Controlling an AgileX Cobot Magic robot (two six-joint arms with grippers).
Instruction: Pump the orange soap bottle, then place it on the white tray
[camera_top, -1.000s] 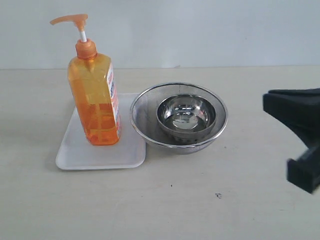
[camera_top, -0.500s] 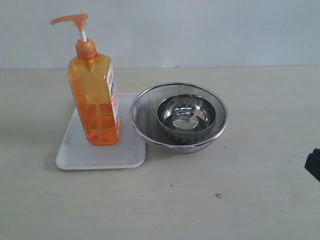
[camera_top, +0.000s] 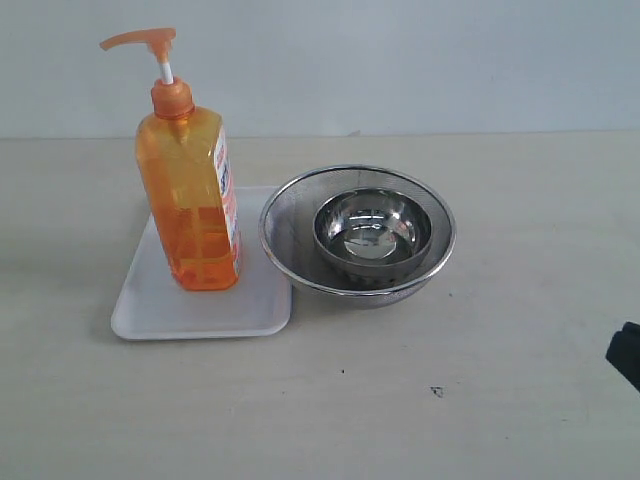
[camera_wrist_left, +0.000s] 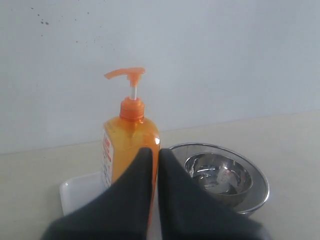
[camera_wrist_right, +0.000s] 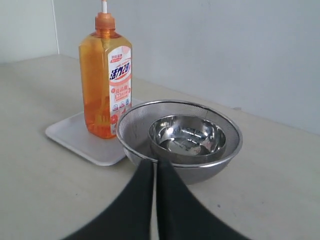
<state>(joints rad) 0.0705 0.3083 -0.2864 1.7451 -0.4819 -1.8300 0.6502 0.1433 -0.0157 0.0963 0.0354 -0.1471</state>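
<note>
Behind everything a plain pale wall is seen, and the things are set on a flat, light beige desk. A tall orange soap bottle made of see-through plastic is stood upright on a flat white tray with rounded corners and a low rim. The bottle is placed near the middle of the tray, and bare tray is left in front of it. Its orange pump head is held up on a thin white stem, and the spout is pointed away from the bowls. A white and red label is stuck on the side of the bottle that is turned toward the bowls. Just beside the tray a big round bowl of steel mesh is set, and whether its rim touches the tray cannot be told. A smaller shiny steel bowl is sat inside the mesh bowl. The left end effector is closed, with only a thin line left between its black fingers, and nothing is held in it. The right end effector is closed too and is empty. Both are kept well apart from the bottle. Only a small black piece is seen at the right edge of the exterior view.
</note>
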